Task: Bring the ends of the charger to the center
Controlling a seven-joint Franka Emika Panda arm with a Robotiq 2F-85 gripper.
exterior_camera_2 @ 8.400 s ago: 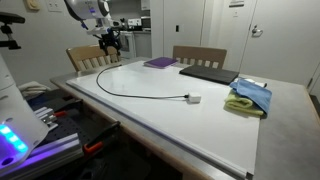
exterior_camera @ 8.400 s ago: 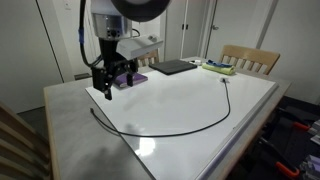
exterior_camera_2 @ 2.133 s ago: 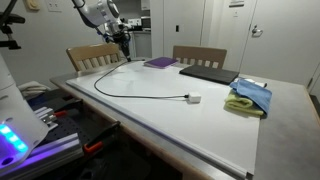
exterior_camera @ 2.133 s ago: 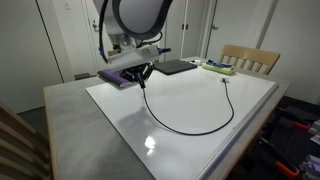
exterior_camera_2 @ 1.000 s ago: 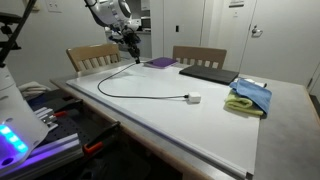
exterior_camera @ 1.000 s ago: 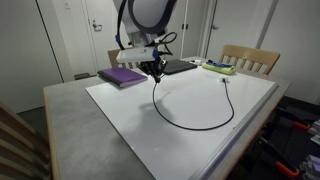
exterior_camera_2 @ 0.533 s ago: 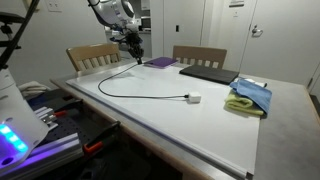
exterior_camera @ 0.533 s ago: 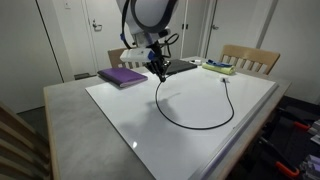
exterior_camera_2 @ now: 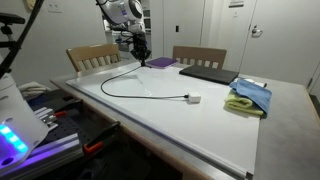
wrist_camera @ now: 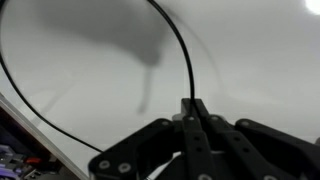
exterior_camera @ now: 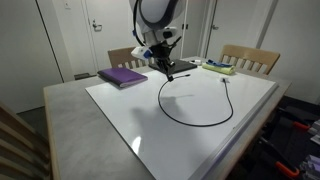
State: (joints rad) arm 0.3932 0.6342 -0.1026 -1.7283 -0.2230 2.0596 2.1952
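The charger (exterior_camera: 205, 125) is a thin black cable lying in a wide loop on the glossy white board (exterior_camera: 185, 150). My gripper (exterior_camera: 166, 69) hangs a little above the board near its far side, shut on one end of the cable. In the wrist view the closed fingertips (wrist_camera: 194, 104) pinch the cable (wrist_camera: 183, 50), which runs away over the white surface. The charger's other end (exterior_camera: 222, 81) lies free on the board, and its small pale plug (exterior_camera_2: 192, 98) shows in an exterior view. The held plug tip sticks out past the fingers.
A purple book (exterior_camera: 122, 76) lies on the board's far corner, with a flat dark laptop (exterior_camera: 184, 67) beside it. A green and blue cloth (exterior_camera_2: 250, 98) sits on the grey table rim. Wooden chairs (exterior_camera: 250, 58) stand behind the table.
My gripper has carried the cable end away from the purple book toward the laptop side. The loop of cable on the board has narrowed behind it. The free end has stayed put.
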